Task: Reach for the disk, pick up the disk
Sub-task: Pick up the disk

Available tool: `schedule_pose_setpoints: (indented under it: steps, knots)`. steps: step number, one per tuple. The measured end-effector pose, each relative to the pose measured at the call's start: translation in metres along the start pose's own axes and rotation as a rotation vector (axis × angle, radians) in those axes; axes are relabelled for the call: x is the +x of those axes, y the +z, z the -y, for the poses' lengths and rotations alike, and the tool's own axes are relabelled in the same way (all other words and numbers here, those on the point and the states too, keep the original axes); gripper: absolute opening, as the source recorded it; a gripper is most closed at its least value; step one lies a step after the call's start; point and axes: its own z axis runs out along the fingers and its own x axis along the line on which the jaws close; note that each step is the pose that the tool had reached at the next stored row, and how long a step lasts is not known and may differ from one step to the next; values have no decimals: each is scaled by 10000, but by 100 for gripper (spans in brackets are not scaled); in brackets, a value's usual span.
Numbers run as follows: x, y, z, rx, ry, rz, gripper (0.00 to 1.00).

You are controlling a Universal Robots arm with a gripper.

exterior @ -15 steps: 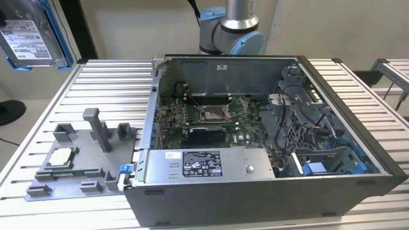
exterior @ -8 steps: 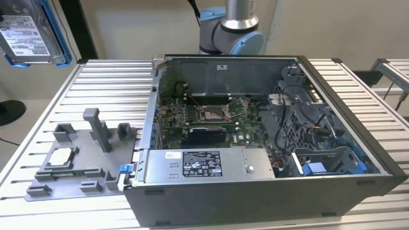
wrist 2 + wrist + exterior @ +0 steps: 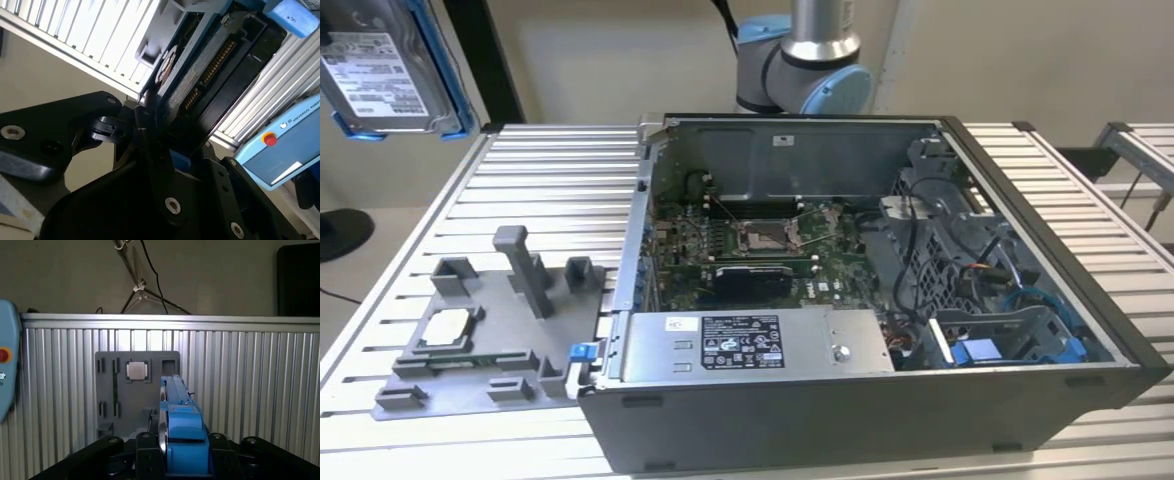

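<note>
Ribbed aluminium table (image 3: 534, 190) is set against a plain beige wall. On it an open computer case (image 3: 854, 420) is laid on its side, motherboard exposed and silver power supply (image 3: 761, 345) seated at the near edge. The base joints of the robot arm (image 3: 807, 60) are mounted behind the case. A grey fixture plate (image 3: 467, 330) is placed on the table at the exterior view's left, with a square CPU chip (image 3: 450, 322) seated in it.

Gripper (image 3: 182, 450): clamped on the disk (image 3: 175, 392). In the first wrist view the blue-framed drive is seen edge-on, pinched between the black fingers (image 3: 147, 447) with no gap visible on either side. In the second wrist view the connector end of the drive is turned to the camera, extending out past the fingertips.

The disk is held up clear of the table. In the exterior view it is seen high at the exterior view's left, label face towards the camera, blue frame around its edges.

Well beyond the fingertips, the fixture plate and its chip are lined up with the drive. A blue teach pendant (image 3: 5, 365) with a red button is seen off to one side of the gripper. Tripod legs (image 3: 145, 290) are seen past the far table edge.
</note>
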Motion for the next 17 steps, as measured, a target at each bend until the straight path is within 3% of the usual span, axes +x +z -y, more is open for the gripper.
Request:
schedule_pose_setpoints:
  steps: [17]
  knots:
    - [0, 3, 268, 1, 0, 0, 0]
